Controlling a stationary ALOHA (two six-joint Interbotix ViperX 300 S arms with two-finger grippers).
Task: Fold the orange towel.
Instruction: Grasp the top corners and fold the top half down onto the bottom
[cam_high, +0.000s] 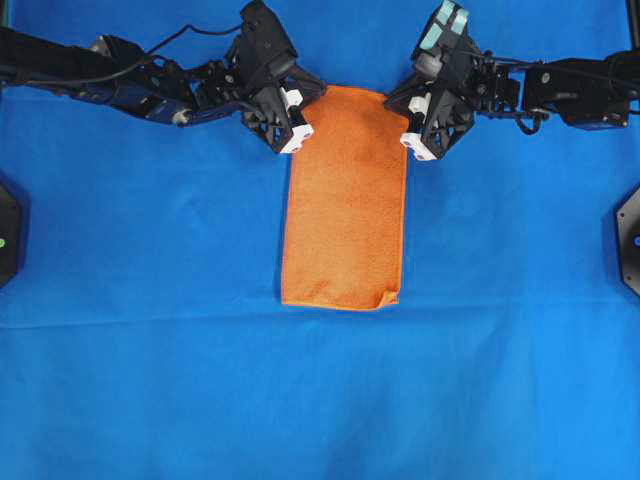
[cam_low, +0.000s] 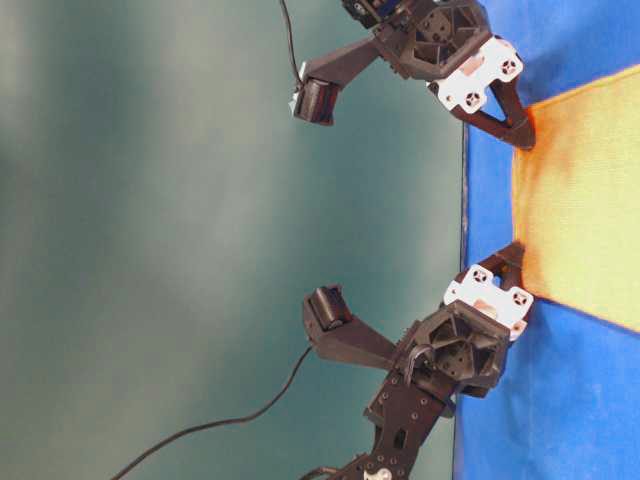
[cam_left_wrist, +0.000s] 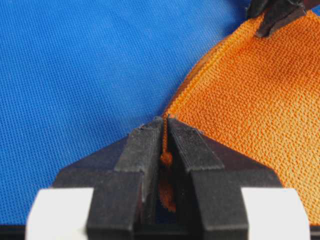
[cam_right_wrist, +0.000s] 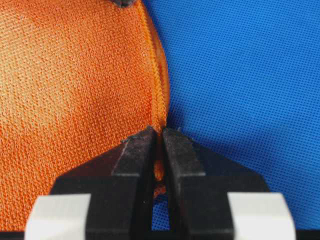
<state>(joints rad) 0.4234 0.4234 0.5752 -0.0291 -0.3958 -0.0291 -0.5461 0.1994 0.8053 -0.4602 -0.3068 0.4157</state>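
Observation:
The orange towel (cam_high: 345, 200) lies on the blue table cover as a long folded strip, its short ends far and near. My left gripper (cam_high: 312, 105) is down at the far left corner, shut on the hem; the left wrist view shows orange cloth pinched between the fingers (cam_left_wrist: 165, 120) and the towel (cam_left_wrist: 250, 100) spreading away to the right. My right gripper (cam_high: 398, 103) is at the far right corner, likewise shut on the towel's edge (cam_right_wrist: 157, 131), with the towel (cam_right_wrist: 75, 90) to its left. The near end rests flat, one corner slightly curled.
The blue table cover (cam_high: 150, 380) surrounds the towel on all sides. Black fixtures sit at the left edge (cam_high: 8, 235) and right edge (cam_high: 630, 240). Both arms reach in from the far side, and a cable (cam_low: 230, 420) trails behind them.

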